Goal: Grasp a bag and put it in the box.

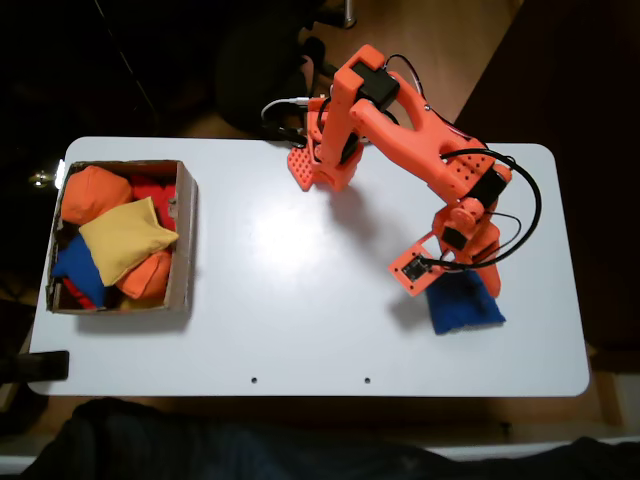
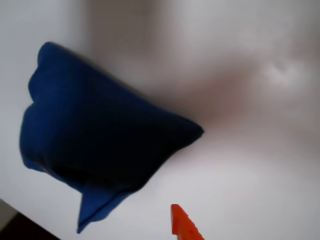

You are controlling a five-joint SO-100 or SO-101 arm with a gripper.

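The box (image 1: 184, 235) holds one yellow, one blue and several orange beanbags (the tool (image 1: 462, 283), jaws open, hangs over the bag (image 1: 464, 303)).

The arm (image 1: 400, 120) is bright orange plastic throughout, built of blocky, rounded printed segments with black servo motors set into the joints. Thin black cables (image 1: 525, 215) loop along its links. A flat orange plate with a dark square module (image 1: 413, 268) sits by the wrist.

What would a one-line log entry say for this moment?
pincer: over blue bag, open | bag: on table | box: holds other bags
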